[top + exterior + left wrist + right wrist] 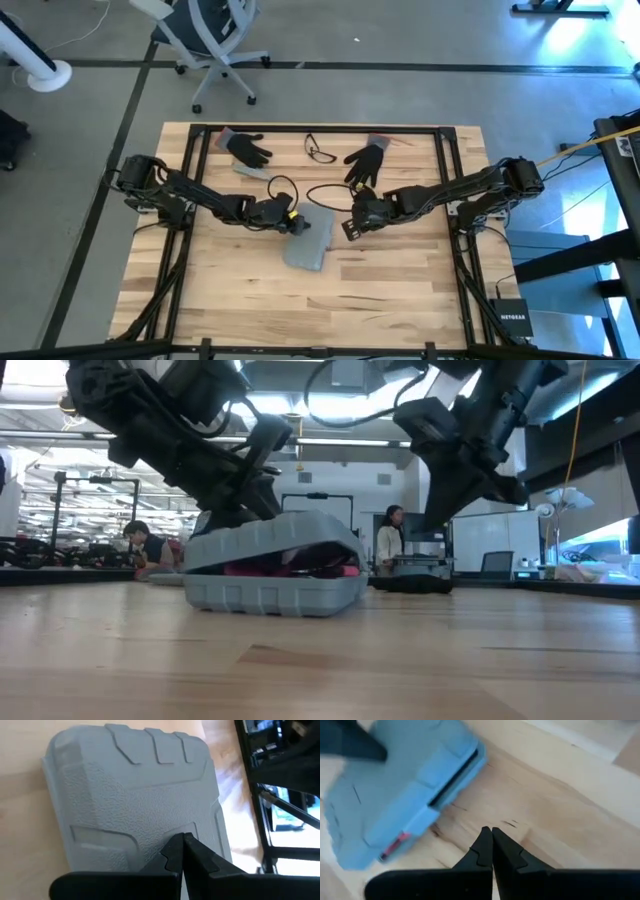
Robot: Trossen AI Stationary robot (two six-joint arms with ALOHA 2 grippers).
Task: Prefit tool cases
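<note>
- You had the tool case (308, 240) lying near the middle of the worktop (400, 300), its lid resting down but not fully shut: from the low view a gap ran along the near edge with something pink showing inside.
- Your left pincer (292, 221) was clenched, holding nothing, and sat on the case's lid at the end toward the gloves (366, 160); in the left wrist view its closed tips lay against the textured lid (135, 815).
- Your right pincer (352, 226) was also clenched and empty, just beside the case on its right-arm side, apart from it, with bare wood under its tips (492, 840).
- The case's long axis ran from the gloves' side toward the near edge of the worktop, slightly slanted.
- You would judge the left arm the better placed to press the lid closed, since it was already over it; the right would have to come across sideways to reach the open seam.
</note>
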